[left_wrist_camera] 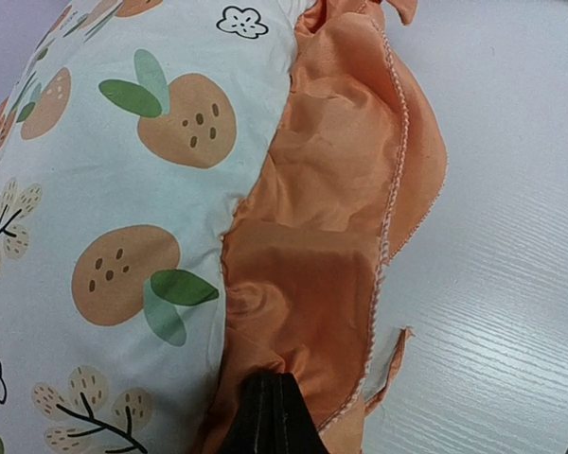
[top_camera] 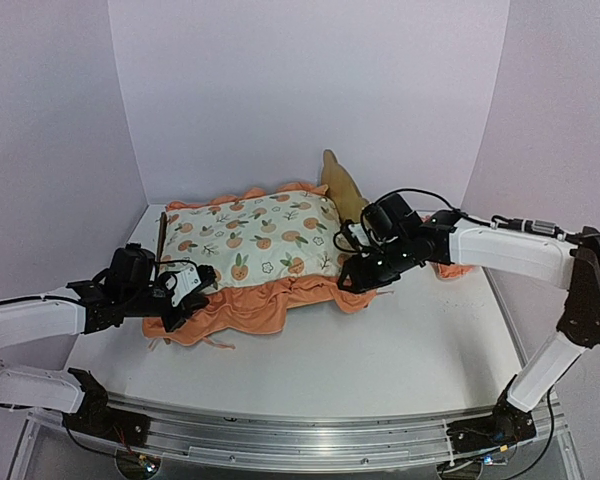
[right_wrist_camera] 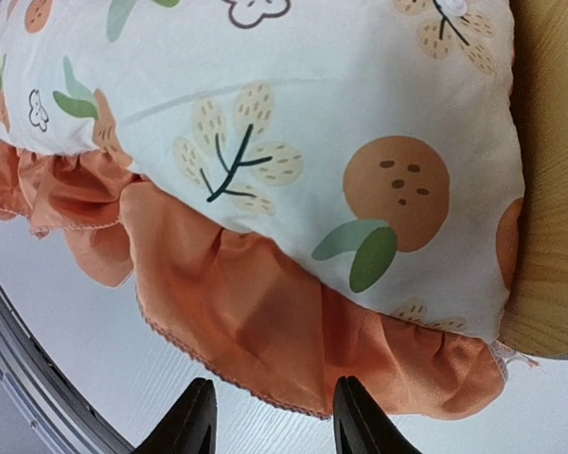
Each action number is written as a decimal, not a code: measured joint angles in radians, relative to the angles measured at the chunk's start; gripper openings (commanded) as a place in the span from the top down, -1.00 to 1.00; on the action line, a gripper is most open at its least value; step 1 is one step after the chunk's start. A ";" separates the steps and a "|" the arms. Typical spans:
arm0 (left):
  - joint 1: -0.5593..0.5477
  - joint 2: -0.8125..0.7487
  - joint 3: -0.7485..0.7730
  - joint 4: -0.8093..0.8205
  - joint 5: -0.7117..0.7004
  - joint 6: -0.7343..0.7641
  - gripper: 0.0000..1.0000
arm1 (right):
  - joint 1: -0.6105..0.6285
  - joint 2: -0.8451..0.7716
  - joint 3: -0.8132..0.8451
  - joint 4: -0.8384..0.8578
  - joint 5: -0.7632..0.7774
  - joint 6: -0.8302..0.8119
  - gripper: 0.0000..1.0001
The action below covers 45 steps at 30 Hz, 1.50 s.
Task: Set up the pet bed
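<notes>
In the top external view, the pet bed (top_camera: 341, 186) is seen at the back of the table (top_camera: 410, 350). It is almost wholly covered by the orange-print mattress pad (top_camera: 255, 235), and only a rounded piece of its plywood is shown behind the pad's far right corner. The left gripper (top_camera: 202, 290) is placed at the near left of the orange ruffle (top_camera: 250, 310), the right gripper (top_camera: 360, 273) at its near right. How the jaws stand cannot be read from here.

In the left wrist view, the fingers (left_wrist_camera: 270, 416) are shown pressed together with orange cloth bunched around them. Whether any cloth is pinched cannot be told. Only pad and table are shown there.

In the right wrist view, the fingers (right_wrist_camera: 197, 421) are held apart, with the ruffle's hem lying just at their tips. Bare plywood is shown at the right edge, beside the pad.
</notes>
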 measured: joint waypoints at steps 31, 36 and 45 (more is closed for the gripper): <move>0.054 0.040 0.238 -0.052 0.122 -0.141 -0.44 | -0.907 0.285 0.173 0.004 0.193 0.319 -0.96; 0.054 0.080 0.284 -0.079 0.129 -0.140 -0.65 | -0.892 0.314 0.048 0.259 0.188 0.511 -0.86; 0.054 0.105 0.331 -0.108 0.095 -0.130 -0.81 | -0.888 0.395 -0.103 0.641 0.164 0.722 1.00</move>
